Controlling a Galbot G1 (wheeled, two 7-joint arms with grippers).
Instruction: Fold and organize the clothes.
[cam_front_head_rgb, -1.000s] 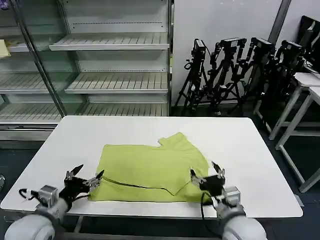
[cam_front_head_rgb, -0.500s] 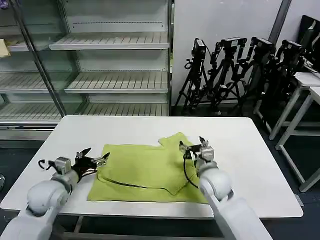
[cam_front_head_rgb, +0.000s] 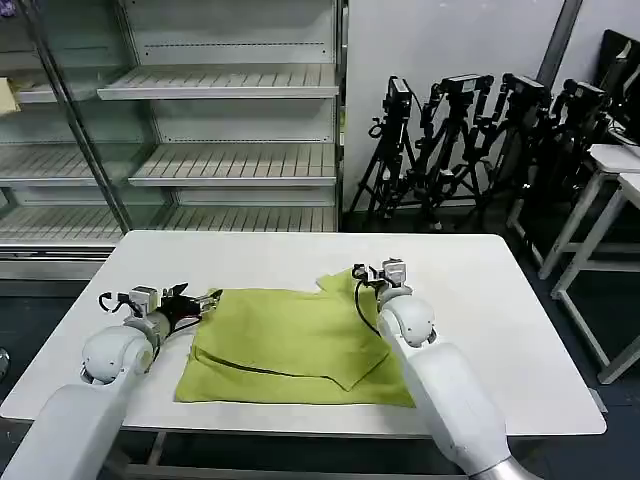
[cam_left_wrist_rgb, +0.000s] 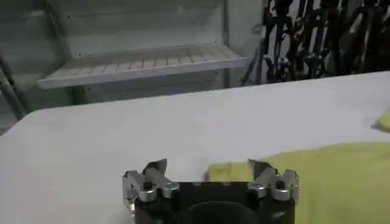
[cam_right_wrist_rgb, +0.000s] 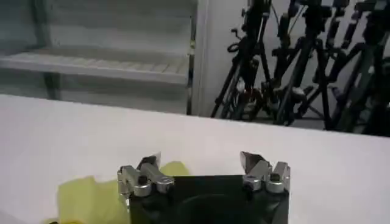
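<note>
Both arms have reached farther across the table (cam_front_head_rgb: 120, 262) since a moment ago. The left hand (cam_front_head_rgb: 192, 300) now sits at the shirt's (cam_front_head_rgb: 290, 345) far left corner, fingers spread and holding nothing; the right hand (cam_front_head_rgb: 378, 272) has moved up to the sleeve at the shirt's far right, also open and empty. The lime shirt lies flat and partly folded, roughly rectangular, toward the table's near edge, with a diagonal flap laid over its near right part and one short sleeve sticking out toward the far edge.
</note>
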